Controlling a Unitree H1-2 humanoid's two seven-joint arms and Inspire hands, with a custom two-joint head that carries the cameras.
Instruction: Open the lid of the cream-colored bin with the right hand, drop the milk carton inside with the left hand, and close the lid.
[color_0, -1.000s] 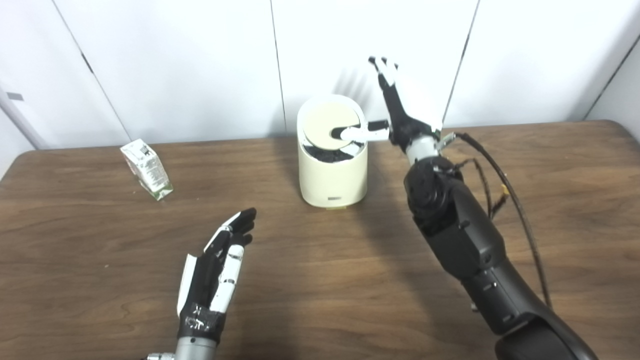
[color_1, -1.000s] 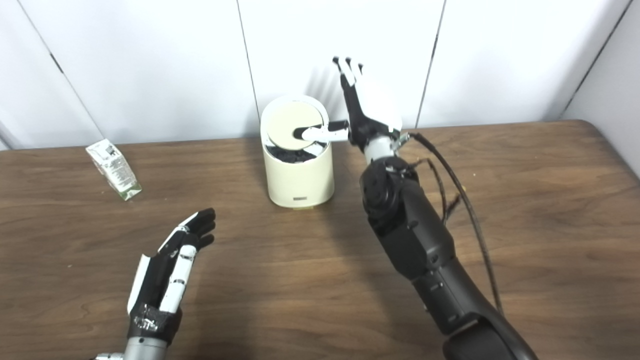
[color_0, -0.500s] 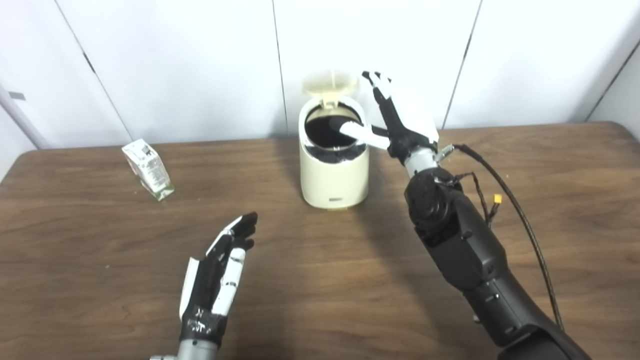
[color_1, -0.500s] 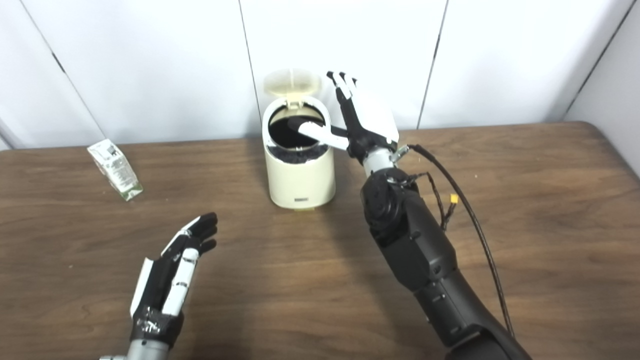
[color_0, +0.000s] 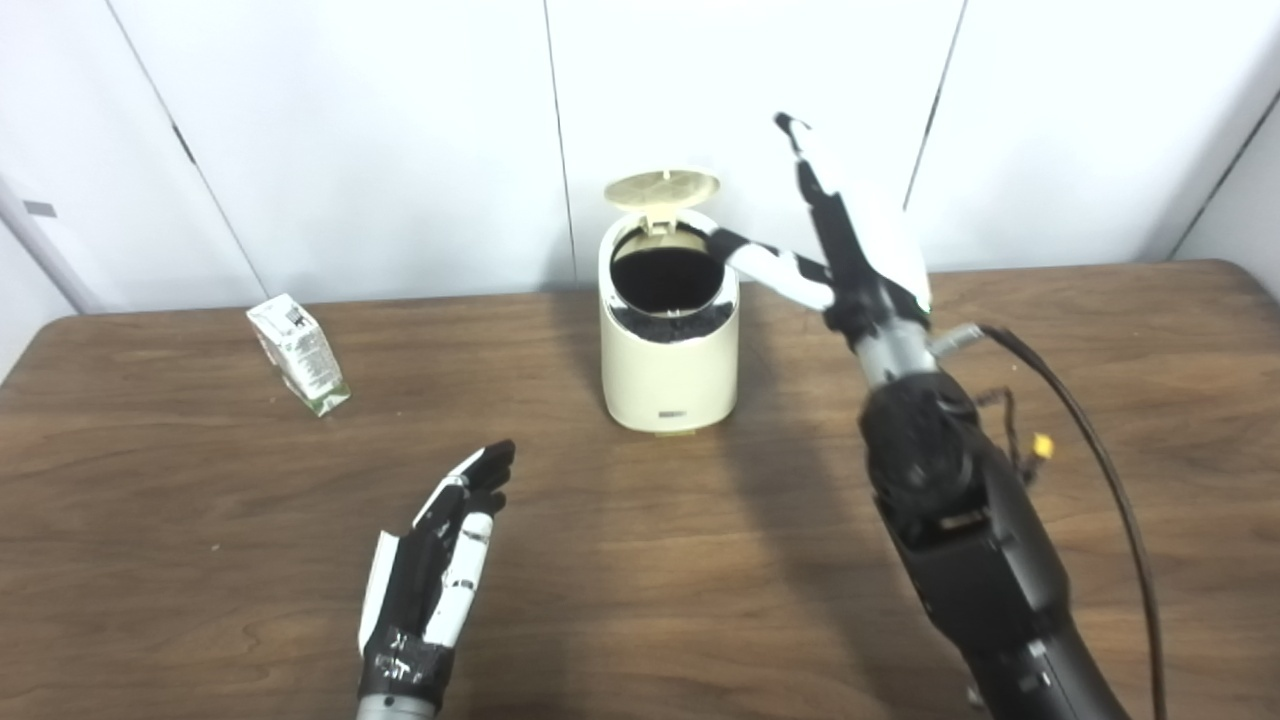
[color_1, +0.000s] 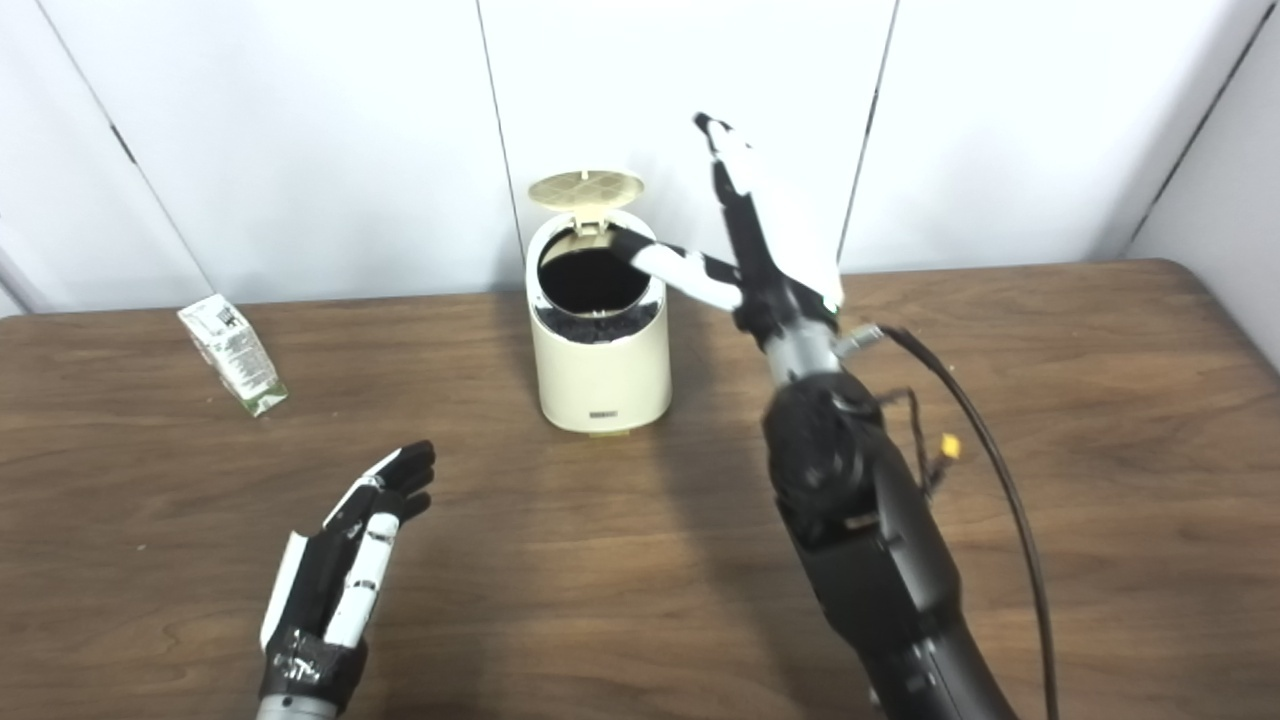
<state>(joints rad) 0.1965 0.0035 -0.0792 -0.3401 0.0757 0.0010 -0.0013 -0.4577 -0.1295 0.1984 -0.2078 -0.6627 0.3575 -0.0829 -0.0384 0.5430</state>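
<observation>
Lid (color_0: 661, 187) stands up behind the bin (color_0: 668, 360), right hand (color_0: 850, 240) spread beside it; next (I'd say) the empty, spread left hand (color_0: 435, 565) fetches the carton (color_0: 298, 354) off to the bin's left

Bright, even light; soft, slightly blurred.

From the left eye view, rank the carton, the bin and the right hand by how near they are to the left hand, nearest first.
1. Carton: back and to the left of the left hand, lying on the table.
2. Bin: back and to the right, lid up.
3. Right hand: farthest, raised beside the bin's right rim.
Carton and bin are fairly close in distance; the order between them is not certain.
</observation>
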